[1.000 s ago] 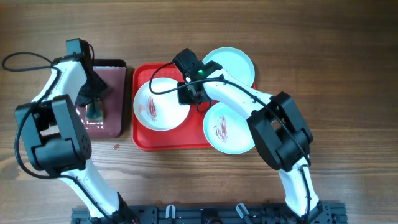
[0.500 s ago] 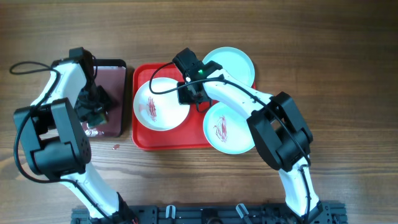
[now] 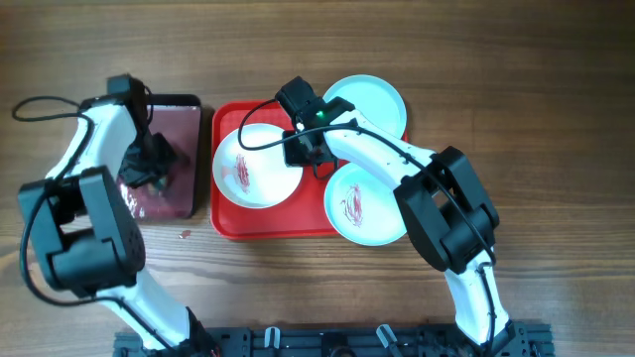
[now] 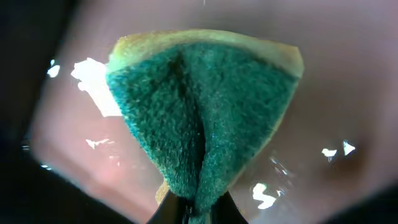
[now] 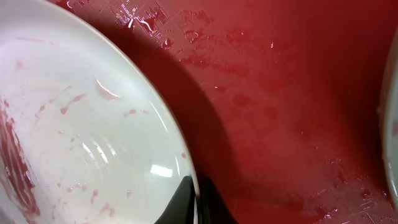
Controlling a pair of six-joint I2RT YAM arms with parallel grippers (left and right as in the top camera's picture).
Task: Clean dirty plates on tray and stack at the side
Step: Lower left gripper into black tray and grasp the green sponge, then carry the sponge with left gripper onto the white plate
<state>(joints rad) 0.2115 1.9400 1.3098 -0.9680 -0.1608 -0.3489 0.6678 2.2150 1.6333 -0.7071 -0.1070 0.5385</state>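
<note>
The red tray [image 3: 283, 220] holds three plates. A white plate [image 3: 253, 169] with red smears lies at its left. A light blue plate [image 3: 369, 101] lies at the back right. Another light blue plate [image 3: 365, 203] with red smears overhangs the front right. My right gripper [image 3: 303, 151] is shut on the white plate's right rim [image 5: 186, 174], one finger inside the plate and one outside. My left gripper [image 3: 147, 169] is shut on a folded green sponge [image 4: 202, 112] over the dark maroon tray [image 3: 184, 149].
The dark maroon tray [image 4: 348, 93] is wet and glossy, left of the red tray. The red tray floor [image 5: 280, 93] is wet too. A small red spot [image 3: 184, 235] marks the wooden table in front of the maroon tray.
My left gripper has moved with the sponge over the maroon tray, towards the front and a little right. The right arm and the plates have not moved.
</note>
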